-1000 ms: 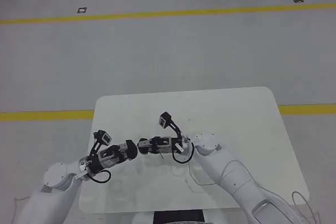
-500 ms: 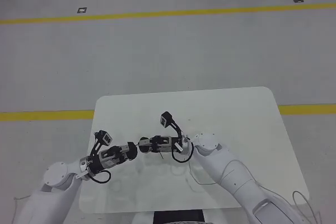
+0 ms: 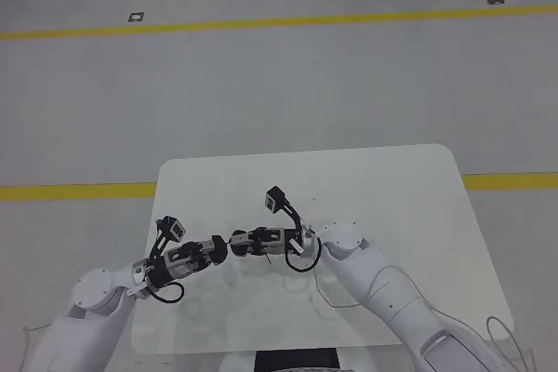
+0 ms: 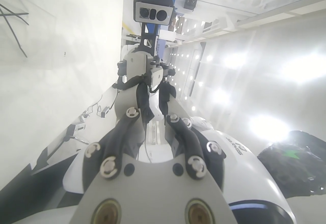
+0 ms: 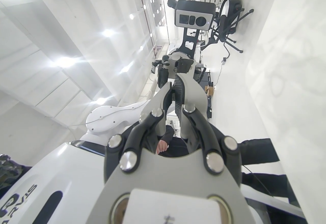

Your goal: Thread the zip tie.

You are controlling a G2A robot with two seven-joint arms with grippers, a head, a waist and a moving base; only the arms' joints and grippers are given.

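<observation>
The right pincer (image 5: 175,80) was seen drawn narrow, its fingers (image 5: 159,100) brought so close that the tips all but met; what was nipped between them could not be made out. It was held tip to tip with the left pincer (image 3: 219,249), above the left part of the table (image 3: 391,186). Whether the left pincer was wide or narrow could not be told. The zip tie could not be picked out with certainty at the meeting tips. In the top view a short dark strand (image 3: 269,259) was seen just beside the right wrist, on the robot's side of it. Its long axis was laid roughly from the arm toward the table's near edge, and whether it was the zip tie could not be told. Farther out, in the left wrist view, thin black strips (image 4: 15,31) were seen lying crossed over one another on the white table, well apart from the pincers. Printed lettering was borne on the white arm shell (image 4: 235,145), and a small label (image 5: 168,217) was fixed to the right wrist plate; neither was read off. A camera block (image 3: 275,198) was carried above the right wrist. Beyond the table, yellow lines (image 3: 65,192) were painted across the grey floor.
</observation>
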